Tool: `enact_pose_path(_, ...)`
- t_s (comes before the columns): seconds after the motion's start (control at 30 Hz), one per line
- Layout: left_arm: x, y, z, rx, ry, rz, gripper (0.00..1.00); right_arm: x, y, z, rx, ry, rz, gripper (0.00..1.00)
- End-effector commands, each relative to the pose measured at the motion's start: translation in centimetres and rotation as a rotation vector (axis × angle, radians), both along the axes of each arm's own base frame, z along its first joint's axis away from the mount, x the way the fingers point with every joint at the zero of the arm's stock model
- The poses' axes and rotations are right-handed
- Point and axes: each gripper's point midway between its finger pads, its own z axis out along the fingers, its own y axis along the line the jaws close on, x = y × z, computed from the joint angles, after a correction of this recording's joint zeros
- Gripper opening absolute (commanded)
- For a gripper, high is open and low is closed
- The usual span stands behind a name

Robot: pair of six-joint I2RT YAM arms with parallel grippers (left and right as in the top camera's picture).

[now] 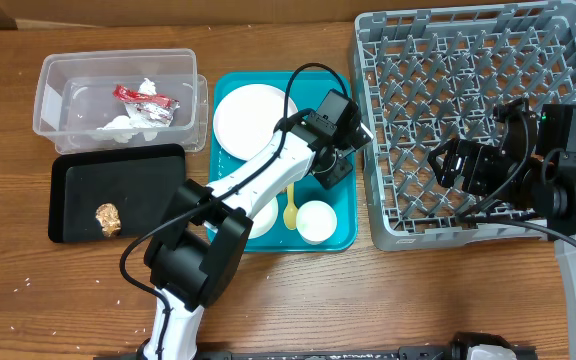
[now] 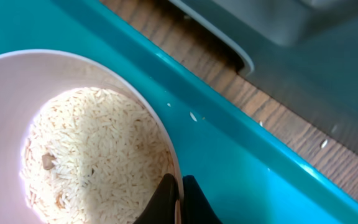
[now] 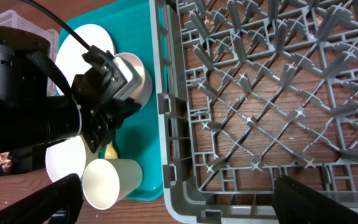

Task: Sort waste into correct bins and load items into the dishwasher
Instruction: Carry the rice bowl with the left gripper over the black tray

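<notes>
Near right edge of teal tray: left tool clamped on rice bowl rim; right tool wide open over dish rack, empty.

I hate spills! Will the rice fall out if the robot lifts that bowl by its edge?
Probably, if it tips. The rice looks loose, so it would likely slide. The left hand pinches just one spot on the rim of the bowl, so it may tilt. The bowl looks stiff and smooth, maybe slippery.
</notes>
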Motion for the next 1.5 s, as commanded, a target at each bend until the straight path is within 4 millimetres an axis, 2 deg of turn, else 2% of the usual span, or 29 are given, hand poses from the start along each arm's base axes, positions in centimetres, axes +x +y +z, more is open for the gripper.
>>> enact_pose_path(0.0,0.9,0.9,-0.3,0.022,-0.006,0.145,0.04,0.3,0.0,0.7,-0.005,-0.023,0.004,1.0)
enact_pose_path(0.1,1.2,1.1,0.4,0.023,-0.009,0.187,0.04,0.3,0.0,0.7,-0.005,-0.023,0.004,1.0)
enact_pose_path(0.17,1.5,0.9,1.6,0.018,-0.004,0.21,0.04,0.3,0.0,0.7,-0.005,-0.023,0.004,1.0)
enact_pose_path(0.37,2.6,1.2,7.1,-0.015,0.015,0.321,0.04,0.3,0.0,0.7,-0.006,-0.023,0.004,1.0)
enact_pose_path(0.53,2.5,3.2,12.5,-0.022,0.055,0.397,0.04,0.3,0.0,0.7,-0.006,-0.023,0.004,1.0)
enact_pose_path(0.6,1.8,4.7,14.3,-0.004,0.087,0.417,0.04,0.3,0.0,0.7,-0.006,-0.023,0.004,1.0)
enact_pose_path(0.7,0.6,7.0,15.5,0.041,0.136,0.449,0.04,0.3,0.0,0.7,-0.006,-0.022,0.004,1.0)
enact_pose_path(0.8,-0.7,9.4,16.0,0.092,0.197,0.496,0.04,0.3,0.0,0.7,-0.006,-0.022,0.004,1.0)
enact_pose_path(0.83,-1.8,10.8,16.2,0.125,0.234,0.515,0.04,0.3,0.0,0.7,-0.006,-0.023,0.004,1.0)
enact_pose_path(0.93,-2.8,12.5,17.0,0.168,0.239,0.554,0.04,0.3,0.0,0.8,-0.005,-0.024,0.004,1.0)
enact_pose_path(1.1,-4.9,14.1,19.3,0.145,0.213,0.584,0.04,0.0,0.0,0.6,-0.004,-0.01,0.004,1.0)
enact_pose_path(1.2,-6.6,16.5,20.3,0.134,0.209,0.63,0.05,-0.3,0.1,0.4,-0.003,0.004,0.004,1.0)
enact_pose_path(1.33,-8.2,20.0,20.2,0.103,0.214,0.711,0.05,-0.3,0.1,0.1,-0.002,0.01,0.004,1.0)
enact_pose_path(1.47,-9.4,22.9,18.8,0.006,0.259,0.747,0.04,-0.4,0.1,-0.1,-0.001,0.016,0.004,1.0)
